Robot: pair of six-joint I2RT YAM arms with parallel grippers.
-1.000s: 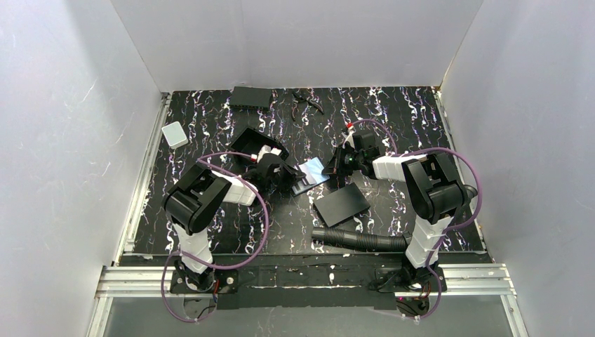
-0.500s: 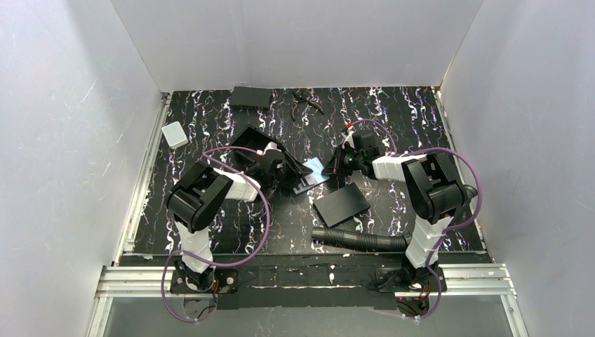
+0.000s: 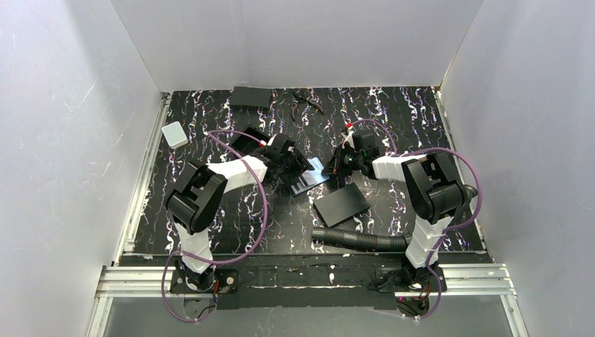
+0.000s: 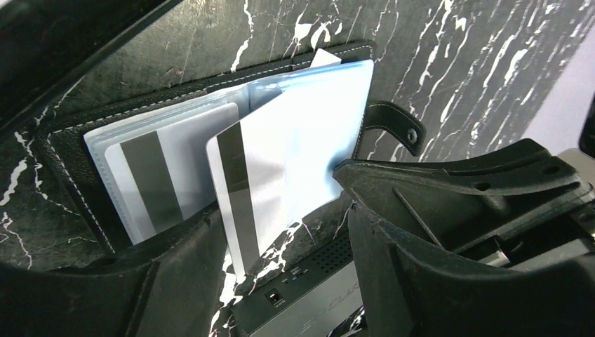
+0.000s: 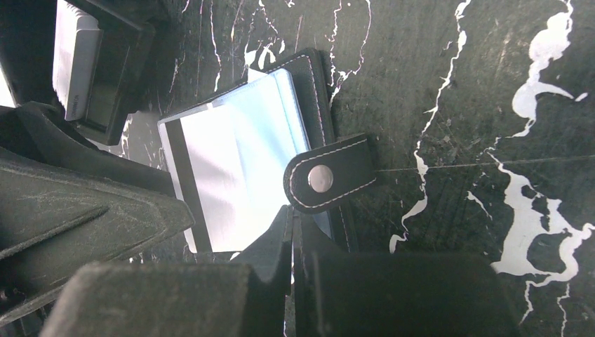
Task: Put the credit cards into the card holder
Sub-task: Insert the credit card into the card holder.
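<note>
showing dark stripes, pale credit cards (image 4: 281,168) overlap.

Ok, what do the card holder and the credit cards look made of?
Card holder: probably black leather or imitation, matte, with pale stitching along the edge and a metal-looking snap. Credit cards: likely stiff plastic, glossy pale blue, a dark stripe across each.

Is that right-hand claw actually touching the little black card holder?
Touching. In the right wrist view the shut right gripper pinches the near edge of the card holder, just below its snap strap.
</note>
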